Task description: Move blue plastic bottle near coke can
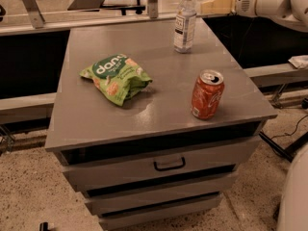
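The blue plastic bottle (185,24) is a slim clear bottle with a white cap and white label. It stands upright at the back right of the grey cabinet top (159,88). The coke can (207,95) is red-orange with a silver top and stands upright near the front right edge, well in front of the bottle. My gripper (206,6) comes in from the upper right on a white arm (269,0). It hangs at the height of the bottle's neck, just right of it, and holds nothing that I can see.
A green snack bag (116,77) lies on the left middle of the cabinet top. The cabinet has drawers (168,163) below its front edge. A dark counter and metal rail (86,24) run behind. Cables lie on the floor at right.
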Controlling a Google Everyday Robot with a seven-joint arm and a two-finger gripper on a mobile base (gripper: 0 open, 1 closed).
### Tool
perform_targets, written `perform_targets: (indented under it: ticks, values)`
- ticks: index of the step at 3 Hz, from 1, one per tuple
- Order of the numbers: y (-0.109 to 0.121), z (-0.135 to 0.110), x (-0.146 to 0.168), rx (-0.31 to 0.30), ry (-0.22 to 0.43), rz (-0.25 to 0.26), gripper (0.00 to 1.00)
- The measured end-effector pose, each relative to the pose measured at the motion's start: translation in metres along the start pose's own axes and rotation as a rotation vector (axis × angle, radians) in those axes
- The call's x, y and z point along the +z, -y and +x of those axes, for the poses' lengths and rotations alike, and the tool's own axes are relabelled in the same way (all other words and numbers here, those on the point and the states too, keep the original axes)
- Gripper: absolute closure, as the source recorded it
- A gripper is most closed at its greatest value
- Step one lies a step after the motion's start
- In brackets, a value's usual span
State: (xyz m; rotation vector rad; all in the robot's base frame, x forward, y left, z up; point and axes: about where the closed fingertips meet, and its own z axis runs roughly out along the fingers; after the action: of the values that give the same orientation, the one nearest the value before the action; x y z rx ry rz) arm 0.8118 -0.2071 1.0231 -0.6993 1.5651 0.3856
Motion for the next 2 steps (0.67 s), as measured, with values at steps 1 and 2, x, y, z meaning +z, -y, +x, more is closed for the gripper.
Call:
perform_targets:
  ticks: [1, 2]
  values:
    - [-0.002, 0.008, 0.017, 0.005, -0.001, -0.020, 0.00]
    - [-0.005, 0.012, 0.035, 0.022, 0.025, -0.046, 0.00]
